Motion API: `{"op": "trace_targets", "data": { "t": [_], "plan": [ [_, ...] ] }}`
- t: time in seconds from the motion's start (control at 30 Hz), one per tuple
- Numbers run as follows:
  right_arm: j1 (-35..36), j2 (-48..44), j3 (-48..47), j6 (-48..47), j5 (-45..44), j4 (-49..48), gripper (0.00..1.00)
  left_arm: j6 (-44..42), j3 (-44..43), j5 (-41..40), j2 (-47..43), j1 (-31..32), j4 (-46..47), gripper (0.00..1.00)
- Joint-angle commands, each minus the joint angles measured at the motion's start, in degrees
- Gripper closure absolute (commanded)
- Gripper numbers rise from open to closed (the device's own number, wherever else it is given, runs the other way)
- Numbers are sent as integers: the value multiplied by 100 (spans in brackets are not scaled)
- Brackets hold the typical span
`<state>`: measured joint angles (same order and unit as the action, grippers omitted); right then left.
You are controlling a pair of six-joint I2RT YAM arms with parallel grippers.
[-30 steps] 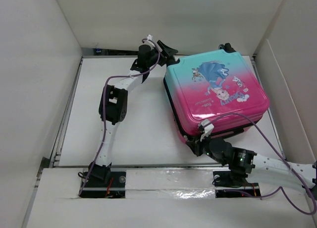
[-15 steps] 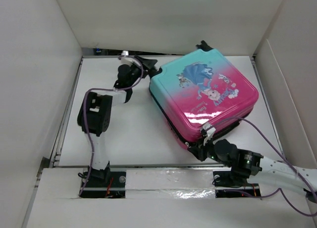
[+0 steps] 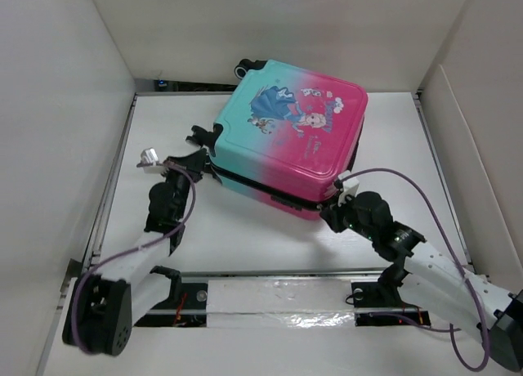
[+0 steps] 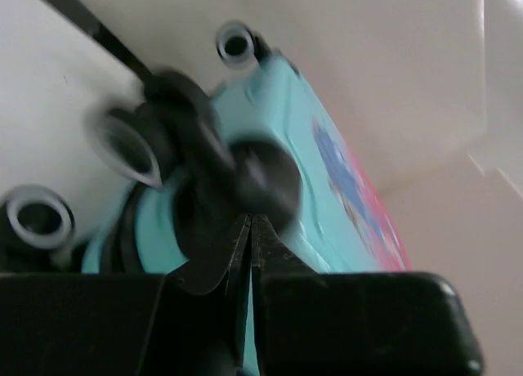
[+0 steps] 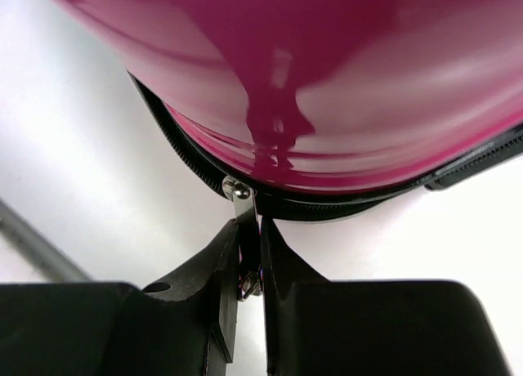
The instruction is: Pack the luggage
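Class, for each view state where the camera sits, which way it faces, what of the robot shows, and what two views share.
Top external: above and behind the robot, looking down at table and luggage; left arm and right arm show.
Left wrist: on the left arm, facing the luggage's teal wheeled end; left gripper shut.
Right wrist: on the right arm, facing its pink edge; right gripper pinching the zipper pull.
Shared: both wrist views show the luggage.
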<state>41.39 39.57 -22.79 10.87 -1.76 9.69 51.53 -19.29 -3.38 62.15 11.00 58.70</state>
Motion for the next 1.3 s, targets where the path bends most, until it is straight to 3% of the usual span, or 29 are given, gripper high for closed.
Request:
{"op": "trace_targets", "data": {
  "t": [0.0,0.07,0.2,0.23,0.3,0.33,0.37,0.4,0.43,0.47,0.6,0.73,0.77,0.8,0.83,0.9,0.93,1.0,1.03,1.07,1.27],
  "plan": [
    [-394,383,-507,-498,589,-1321,100,-239,574,-57,-1053,420,-699,100],
    [-456,560,-481,-499,633,-1460,100,-599,401,-398,-1658,420,-1801,100],
    [-570,526,-332,-437,379,-1489,100,-969,4,-998,-2732,420,-3012,60],
    [-727,386,-349,-411,248,-1279,100,-952,48,-1050,-3196,472,-3100,54],
    [-895,184,-367,-393,211,-1102,100,-925,118,-999,-3524,534,-3119,53],
    [-991,52,-376,-350,202,-997,100,-960,136,-885,-3613,534,-3145,55],
    [-1166,-80,-384,-332,202,-735,100,-1152,145,-458,-3657,534,-3145,66],
    [-1255,-360,-384,-340,28,-619,100,-1336,127,-140,-3631,534,-3136,94],
    [-1343,-502,-385,-332,-26,-496,100,-1530,118,228,-3588,534,-3084,100],
    [-1422,-642,-393,-323,-52,-260,100,-1680,205,954,-3544,534,-2857,100],
    [-1651,-1345,-454,-340,-26,233,100,-1971,416,1356,-3342,534,-2891,100],
    [-1704,-1462,-595,-349,384,603,100,-1892,786,2226,-2648,534,-2171,100],
    [-1704,-1409,-595,-340,509,639,100,-1883,891,2367,-2377,630,-1761,100],
    [-1643,-1339,-552,-323,727,639,100,-1909,857,2420,-2279,1110,-1687,100],
    [-1590,-1268,-517,-262,817,622,100,-2014,796,2134,-2225,1575,-1686,100],
    [-1538,-1049,-429,-191,896,621,100,-2453,524,703,-1989,2612,-1827,100],
    [-1537,-1013,-341,-113,888,604,100,-2542,436,246,-1822,3566,-1818,100],
    [-1432,-1004,-253,-16,879,499,100,-2779,93,-721,-1015,4345,-1669,100],
    [-1432,-1021,-192,72,844,464,100,-2806,-30,-778,-716,4749,-1582,100],
    [-1432,-1056,-165,99,809,428,100,-2823,-327,-752,-61,4823,-1459,100],
    [-1379,-1390,-86,73,694,481,100,-2463,-1154,-207,1621,4823,-851,100]
  ]
}}
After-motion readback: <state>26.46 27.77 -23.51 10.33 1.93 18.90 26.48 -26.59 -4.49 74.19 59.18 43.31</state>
